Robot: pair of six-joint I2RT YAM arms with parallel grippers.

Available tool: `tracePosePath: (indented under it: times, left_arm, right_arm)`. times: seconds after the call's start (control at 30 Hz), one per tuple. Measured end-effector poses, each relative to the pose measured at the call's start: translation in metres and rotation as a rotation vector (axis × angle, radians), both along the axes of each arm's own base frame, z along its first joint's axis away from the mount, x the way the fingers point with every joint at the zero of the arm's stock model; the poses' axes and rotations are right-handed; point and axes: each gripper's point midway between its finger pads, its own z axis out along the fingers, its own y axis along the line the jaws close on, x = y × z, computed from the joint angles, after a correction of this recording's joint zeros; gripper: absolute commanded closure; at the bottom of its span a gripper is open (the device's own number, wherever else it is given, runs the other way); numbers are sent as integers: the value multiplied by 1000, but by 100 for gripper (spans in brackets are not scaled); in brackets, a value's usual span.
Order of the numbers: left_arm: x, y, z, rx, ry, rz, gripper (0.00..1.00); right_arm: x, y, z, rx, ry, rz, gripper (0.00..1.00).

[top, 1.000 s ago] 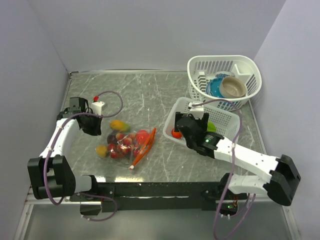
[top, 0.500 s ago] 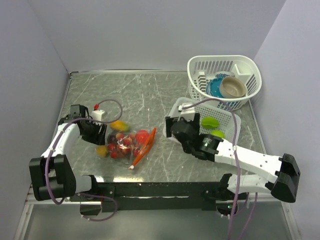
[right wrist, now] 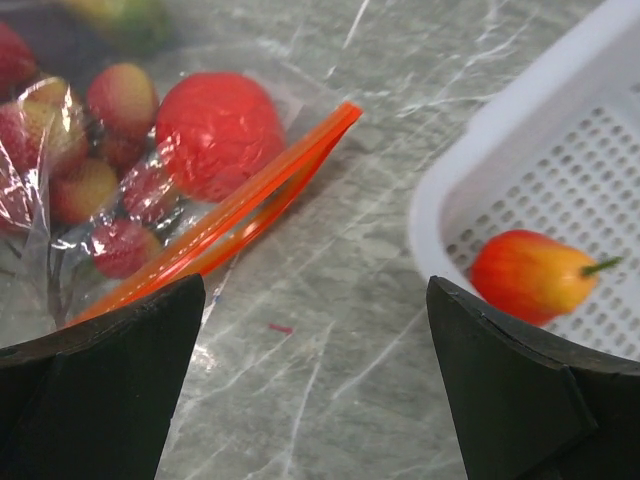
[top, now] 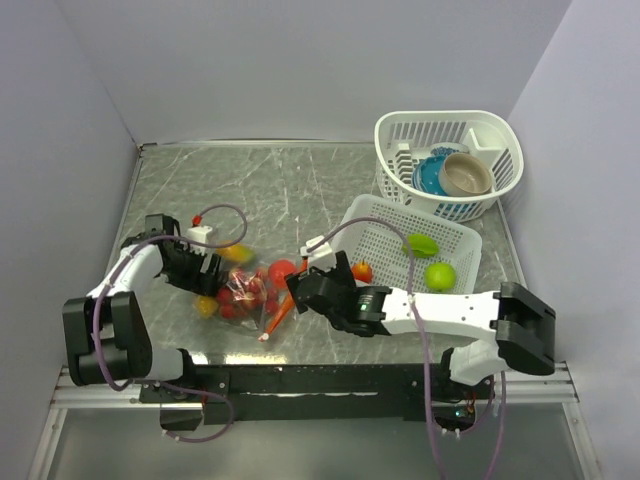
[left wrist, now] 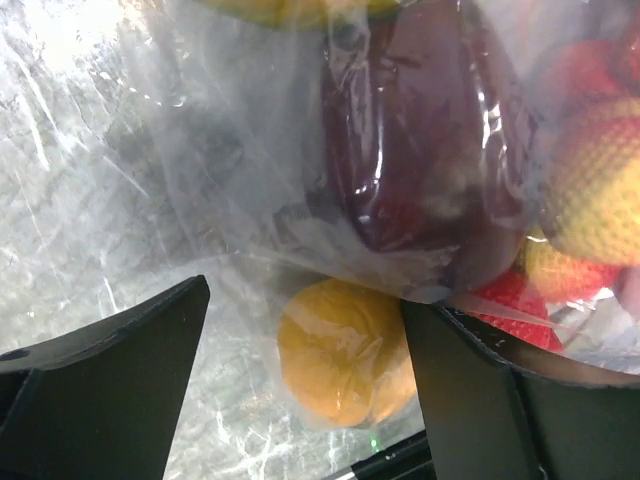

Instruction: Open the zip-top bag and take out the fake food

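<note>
Arms flank the zip-top bag [top: 250,290] near the table's [top: 300,180] front-left corner.
Left fingers [left wrist: 100,380] spread astride bagged fake food [left wrist: 345,350], likely to pin it; right fingers [right wrist: 100,390] spread, empty, facing the zip strip [right wrist: 230,215].

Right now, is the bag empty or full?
Far from empty: the bag holds many red and yellow food pieces, seen through its plastic; three lie in the tray.

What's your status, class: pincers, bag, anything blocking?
Left pincer open, straddling zip-top bag's corner. Right pincer open, beside zip strip. Fake food mostly bagged. Nothing blocking.
</note>
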Motion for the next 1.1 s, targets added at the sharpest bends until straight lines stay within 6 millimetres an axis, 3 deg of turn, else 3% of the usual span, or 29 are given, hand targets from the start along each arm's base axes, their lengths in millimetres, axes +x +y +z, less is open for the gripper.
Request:
tracePosePath:
  times: [0.1,0.17,0.27,0.3,0.33,0.37,0.6,0.87,1.1]
  left_arm:
    - [2,0,-5,-1,6,2,22]
    - [5,-1,-8,-13,12,5,35]
    - [9,-4,-13,-30,16,13,63]
    - [11,-4,-15,-29,15,13,86]
    - [12,-4,-17,-31,18,15,96]
    - [14,-3,-18,-25,17,11,99]
    - [16,2,-11,3,29,13,99]
    - [29,5,39,23,-89,14,99]
    - [20,6,35,36,-70,8,99]
  right_arm:
    - [-1,9,-12,-4,21,20,0]
    - [-2,14,-23,-16,36,32,0]
    - [-2,22,-34,-30,56,47,0]
    - [-2,25,-38,-34,63,52,0]
    - [-2,28,-40,-33,67,56,0]
    - [-2,33,-42,-31,71,62,0]
    - [-3,47,-53,-12,92,90,0]
    - [-10,67,-45,58,82,133,0]
    - [-8,83,-59,47,89,140,0]
